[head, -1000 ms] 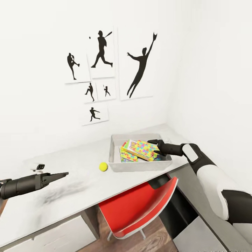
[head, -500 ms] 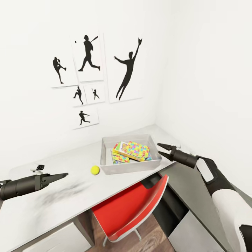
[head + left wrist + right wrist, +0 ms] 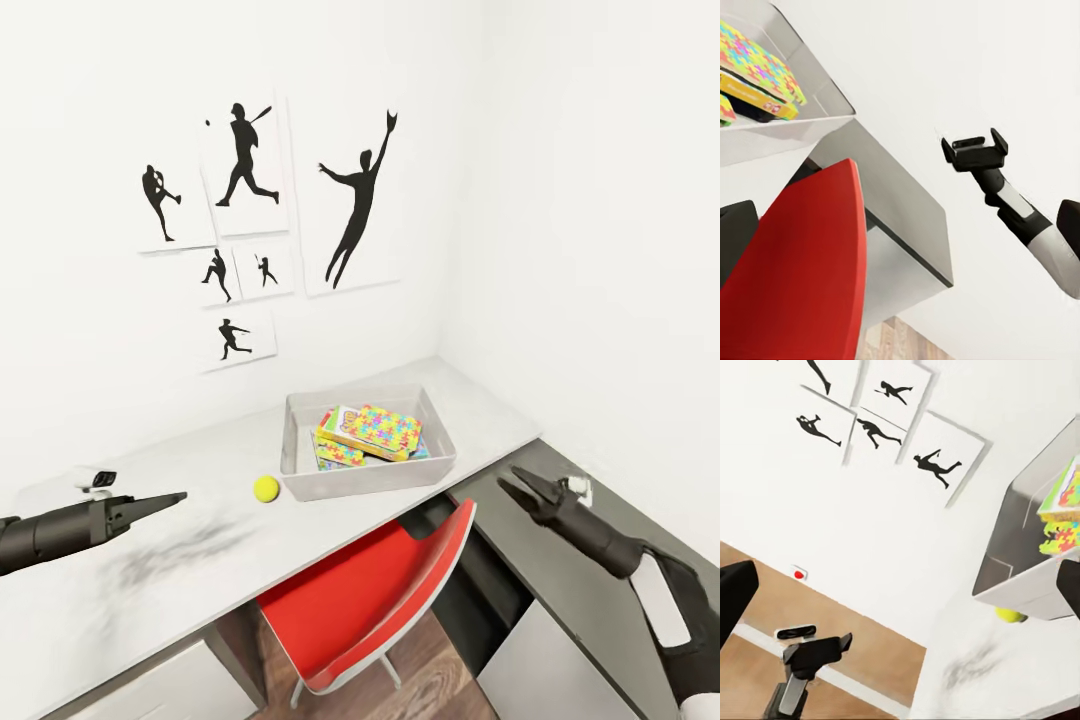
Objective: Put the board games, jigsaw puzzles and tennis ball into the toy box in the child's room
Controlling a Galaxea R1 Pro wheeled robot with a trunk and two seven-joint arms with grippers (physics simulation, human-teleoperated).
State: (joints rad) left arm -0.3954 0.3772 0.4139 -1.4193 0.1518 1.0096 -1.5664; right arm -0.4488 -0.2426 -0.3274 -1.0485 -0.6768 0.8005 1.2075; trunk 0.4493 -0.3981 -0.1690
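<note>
Both jaws empty; print unreadable.

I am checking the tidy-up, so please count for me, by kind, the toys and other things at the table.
Mosaic-patterned flat boxes in the toy box: 2 (upper, lower); any others are hidden
Tennis ball, on the table beside the bin: 1
Toy box: 1
Red chair: 1
Total: 5

Tabletop point(image 3: 200, 500) bare w/ open room between toy box point(image 3: 300, 470) and left gripper point(image 3: 170, 498); only tennis ball point(image 3: 266, 488) sits there, just beside box's wall. Box open-topped, access from above free. Red chair point(image 3: 380, 600) blocks under-desk gap.
</note>
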